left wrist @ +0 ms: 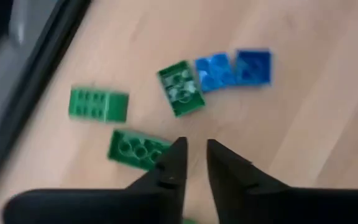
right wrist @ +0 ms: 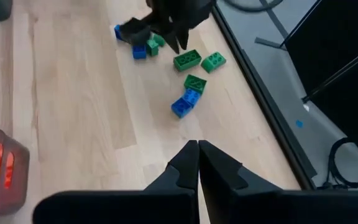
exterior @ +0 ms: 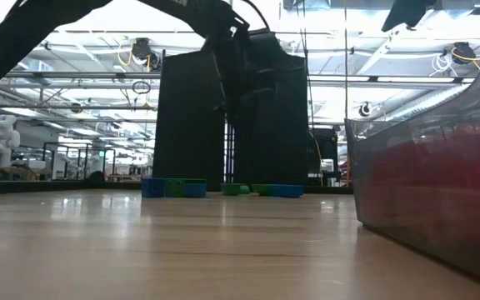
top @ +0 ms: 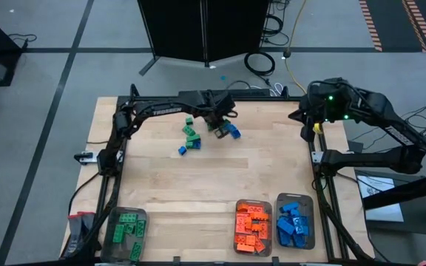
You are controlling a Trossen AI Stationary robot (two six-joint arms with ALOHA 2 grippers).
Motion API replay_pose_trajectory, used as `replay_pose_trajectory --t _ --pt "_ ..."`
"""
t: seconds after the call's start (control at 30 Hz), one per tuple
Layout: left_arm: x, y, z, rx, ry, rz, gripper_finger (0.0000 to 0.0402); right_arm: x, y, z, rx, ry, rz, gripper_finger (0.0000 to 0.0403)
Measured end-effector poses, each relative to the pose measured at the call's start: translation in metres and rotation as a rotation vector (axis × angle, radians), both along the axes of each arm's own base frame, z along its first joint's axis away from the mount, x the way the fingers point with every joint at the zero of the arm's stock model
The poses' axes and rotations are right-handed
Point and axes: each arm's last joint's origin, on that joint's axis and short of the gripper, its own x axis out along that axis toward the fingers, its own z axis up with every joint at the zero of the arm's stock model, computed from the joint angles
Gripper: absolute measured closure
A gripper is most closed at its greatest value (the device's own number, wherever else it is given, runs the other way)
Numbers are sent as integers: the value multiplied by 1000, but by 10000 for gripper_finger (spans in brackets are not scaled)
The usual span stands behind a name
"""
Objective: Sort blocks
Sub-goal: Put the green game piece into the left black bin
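Wooden desk (top: 198, 185): left gripper (left wrist: 193, 155) hangs fingers slightly apart, empty, just above scattered green and blue blocks (left wrist: 181, 88).

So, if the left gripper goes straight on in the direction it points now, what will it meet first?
Probably the green studded plastic brick lying straight ahead of the left gripper, whose tips stand slightly apart. The two blue studded bricks lie just beside it. Depth is unclear, so bare wooden table may come first.

We get high straight down on the table (top: 213, 170), low level across it; left wrist close over the blocks (left wrist: 180, 88), right wrist farther back, same cluster.
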Motion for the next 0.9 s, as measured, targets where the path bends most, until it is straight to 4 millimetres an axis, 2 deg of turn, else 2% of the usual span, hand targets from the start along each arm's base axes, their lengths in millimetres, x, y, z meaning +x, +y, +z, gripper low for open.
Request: replay_pose_trajectory --t 0.17,0.4,0.57,0.77,0.9 --pt "-3 0 -1 139 145 -457 269 -2 1 1 -30 5 26 382" --pt "-6 14 -8 259 250 -819 174 -2 1 1 -31 5 27 329" --pt "-11 38 -10 322 268 -941 138 -2 1 1 -8 -4 5 285" --pt "-31 66 -18 235 283 -991 134 -1 1 2 -1 -21 -9 251" --pt "-32 73 -24 244 275 -1076 134 1 -1 5 -19 -59 -9 241"
